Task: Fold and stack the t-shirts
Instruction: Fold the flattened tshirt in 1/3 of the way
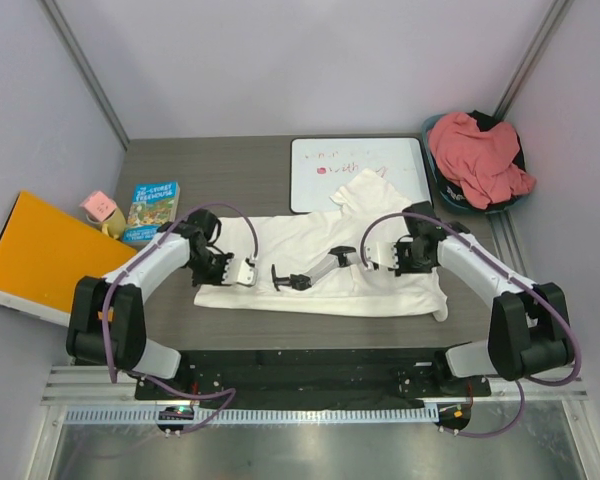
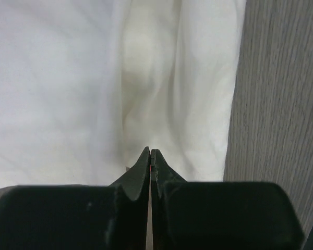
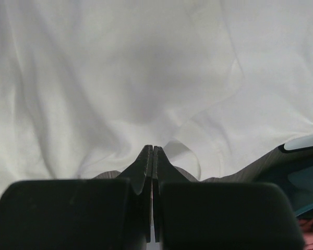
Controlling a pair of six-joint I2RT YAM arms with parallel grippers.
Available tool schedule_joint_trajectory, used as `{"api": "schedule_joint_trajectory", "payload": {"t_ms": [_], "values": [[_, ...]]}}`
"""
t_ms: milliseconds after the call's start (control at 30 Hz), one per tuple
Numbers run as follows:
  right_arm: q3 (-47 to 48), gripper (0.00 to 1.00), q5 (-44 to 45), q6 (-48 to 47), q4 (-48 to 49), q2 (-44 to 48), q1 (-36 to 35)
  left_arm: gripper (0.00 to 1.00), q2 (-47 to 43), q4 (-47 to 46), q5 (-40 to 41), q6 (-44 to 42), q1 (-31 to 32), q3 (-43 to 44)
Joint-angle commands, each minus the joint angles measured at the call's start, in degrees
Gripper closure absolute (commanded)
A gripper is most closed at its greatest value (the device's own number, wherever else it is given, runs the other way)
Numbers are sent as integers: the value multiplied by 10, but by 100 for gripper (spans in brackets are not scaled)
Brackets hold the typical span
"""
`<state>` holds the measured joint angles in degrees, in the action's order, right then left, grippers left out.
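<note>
Two t-shirts are in view. The white t-shirt [image 1: 320,262] lies spread flat across the middle of the dark surface [image 1: 230,170], its long side running along the near edge and one sleeve lapping onto the near edge of the single whiteboard [image 1: 355,165] at the far side. The salmon pink-red t-shirt [image 1: 478,152] sits crumpled in the one teal basket [image 1: 446,193] at the far right corner. Both hands are over the white t-shirt. The left hand [image 2: 151,152] is closed, tips pressed together, near the shirt's edge where bare surface shows beside it. The right hand [image 3: 153,148] is also closed, above rumpled cloth. I cannot tell whether either pinches any fabric. Toward the left edge are one blue book [image 1: 152,211], one small pink block [image 1: 98,205] and one orange folder [image 1: 38,255].
</note>
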<state>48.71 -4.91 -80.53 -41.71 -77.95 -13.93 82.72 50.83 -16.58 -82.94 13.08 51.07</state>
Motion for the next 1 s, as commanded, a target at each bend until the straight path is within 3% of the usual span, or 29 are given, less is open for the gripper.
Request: {"api": "schedule_joint_trajectory", "payload": {"t_ms": [0,133,233,733,967], "values": [[38,99,-13,13,-33,-10,-3,100,4,38,-21,-15,19,8],[48,99,-20,8,-119,-33,-3,100,32,130,-19,-28,27,33],[42,99,-21,12,-128,-44,-3,100,54,171,-14,-20,31,47],[-18,99,-19,16,-100,-9,-6,100,34,46,80,31,78,-94],[-46,99,-23,28,-112,20,-8,100,10,104,75,32,78,-101]]}}
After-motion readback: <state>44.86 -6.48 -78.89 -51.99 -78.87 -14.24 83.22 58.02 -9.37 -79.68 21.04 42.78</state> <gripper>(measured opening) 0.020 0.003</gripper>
